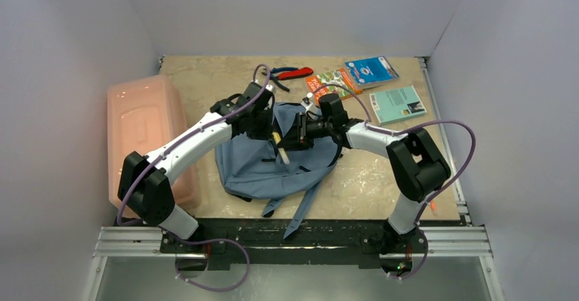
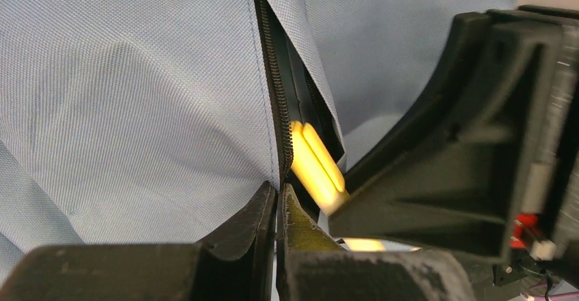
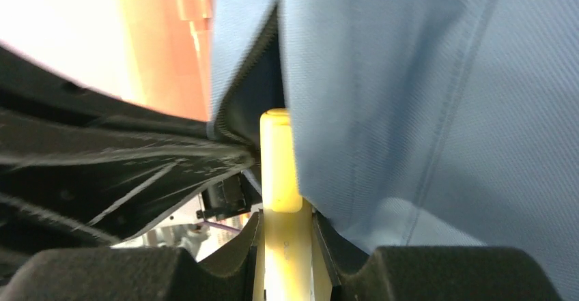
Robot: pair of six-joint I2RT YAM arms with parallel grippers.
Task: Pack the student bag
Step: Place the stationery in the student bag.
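Between bag [image 1: 249, 168] zip edges, yellow stick [image 1: 280, 149]

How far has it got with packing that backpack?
Done: the student bag is unzipped. In hand: the left gripper pinches the opening's edge while the right gripper holds a yellow marker in the gap, only partly in. Left: the red-handled tool, orange packet, blue packet and teal booklet lie on the table beyond the bag. What's already inside cannot be seen.

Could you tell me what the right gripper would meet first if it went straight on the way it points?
Probably the bag, at its open mouth: the pen in the right gripper points into that gap. Depth inside is unclear.
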